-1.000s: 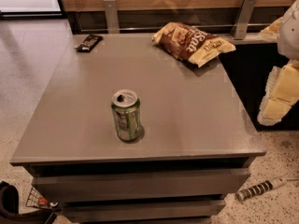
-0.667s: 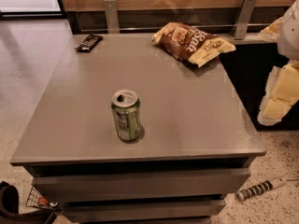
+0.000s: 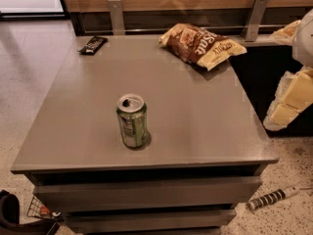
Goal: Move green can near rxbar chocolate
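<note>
The green can (image 3: 132, 121) stands upright on the grey table (image 3: 195, 111), near its front edge and left of the middle, silver top and pull tab facing up. The rxbar chocolate (image 3: 93, 44) lies flat in its black wrapper at the table's far left corner, well apart from the can. My gripper (image 3: 286, 99) hangs with the pale arm at the right edge of the view, beyond the table's right side, far from both the can and the bar and holding nothing that I can see.
A brown-and-yellow chip bag (image 3: 200, 44) lies at the table's far right. A wood-panelled wall with two metal brackets (image 3: 116, 14) runs behind the table. A striped tool (image 3: 271, 198) lies on the floor at the front right, and a dark object (image 3: 19, 214) at the front left.
</note>
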